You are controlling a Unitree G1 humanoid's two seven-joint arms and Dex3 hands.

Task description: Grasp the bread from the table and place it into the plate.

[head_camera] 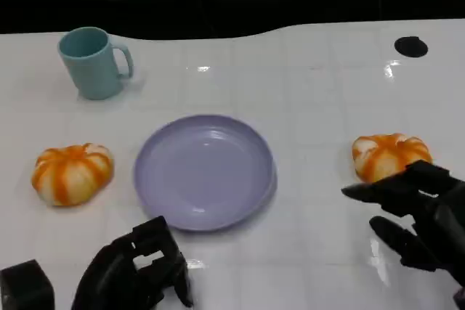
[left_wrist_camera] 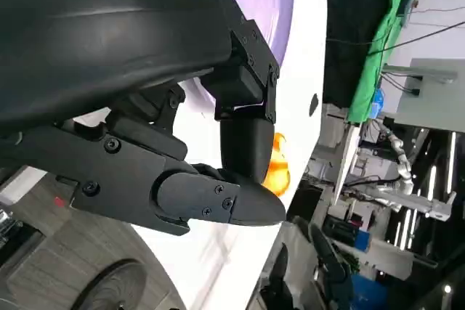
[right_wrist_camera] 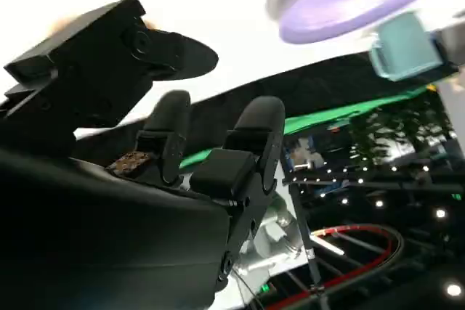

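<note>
Currently on the white desk point(head_camera: 320, 107): one lilac plate point(head_camera: 204, 170), middle of the desk toward the near edge, nothing in it, so the placing is not yet done. Bread point(head_camera: 389, 156), orange-and-white striped roll, near the right edge; a second like roll point(head_camera: 71, 172) near the left edge. Teal mug point(head_camera: 91, 62), far left corner, plays no part in the task. Right hand point(head_camera: 418, 212), at the near right corner just beside the bread, fingers spread apart and holding nothing, thumb reaching toward the plate side, apparently set to close round that roll. Left hand point(head_camera: 138, 270), at the near edge below the plate, fingers curled inward with nothing in them, seemingly parked out of the way.
</note>
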